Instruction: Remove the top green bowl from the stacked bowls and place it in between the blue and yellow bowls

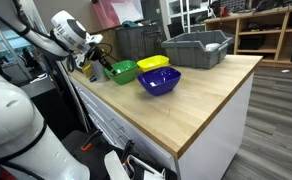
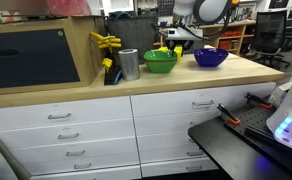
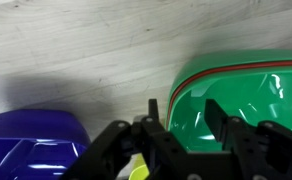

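Wrist view, left to right: blue bowl low at the left, a strip of bare bench, then green bowl filling the right. Shows a thin red line under the green rim, probably another bowl nested beneath. Hand about half open, nothing between the fingers, poised roughly over the green bowl's left rim; height above it hard to tell.

In an exterior view, left to right: green bowl close to the drawer-side edge of the bench, yellow bowl further in, blue bowl just in front of the yellow and nearer the drawer-side edge, grey bin by the opposite edge.

Looks like thin moulded plastic: light, fairly stiff, glossy and so likely slippery. May cling to the bowl beneath and drag it up. Best taken at the rim wall nearest the hand, one finger inside and one outside, then lifted straight up. Blue and yellow stand very close together, so probably little room for setting down between them.
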`<state>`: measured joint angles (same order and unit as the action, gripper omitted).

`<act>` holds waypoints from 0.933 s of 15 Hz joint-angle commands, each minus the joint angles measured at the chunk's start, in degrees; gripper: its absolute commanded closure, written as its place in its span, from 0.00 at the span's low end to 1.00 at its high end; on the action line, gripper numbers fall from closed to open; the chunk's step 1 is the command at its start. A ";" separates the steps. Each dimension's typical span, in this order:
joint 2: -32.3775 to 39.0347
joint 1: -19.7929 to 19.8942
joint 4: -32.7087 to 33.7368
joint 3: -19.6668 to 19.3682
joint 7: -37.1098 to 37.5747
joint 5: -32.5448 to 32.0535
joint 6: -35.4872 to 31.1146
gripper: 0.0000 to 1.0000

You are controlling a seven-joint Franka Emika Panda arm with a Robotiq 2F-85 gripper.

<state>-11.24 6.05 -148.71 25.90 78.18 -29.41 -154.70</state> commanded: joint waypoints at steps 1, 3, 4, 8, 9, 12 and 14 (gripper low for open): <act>-0.35 2.00 0.00 1.60 6.74 -5.07 0.57 0.17; 0.35 2.66 0.10 2.19 10.53 -8.42 0.50 0.51; 0.83 2.76 0.35 2.48 12.27 -9.90 0.62 0.48; 2.85 2.70 1.85 3.62 18.29 -13.71 0.81 0.73; 3.25 2.67 2.12 3.78 19.34 -14.38 0.76 0.81; 4.19 2.46 3.06 4.12 21.44 -15.27 0.83 1.00; 4.47 2.45 3.37 4.07 22.07 -15.20 0.92 1.00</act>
<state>-8.12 7.97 -147.15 29.29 97.54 -42.95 -154.57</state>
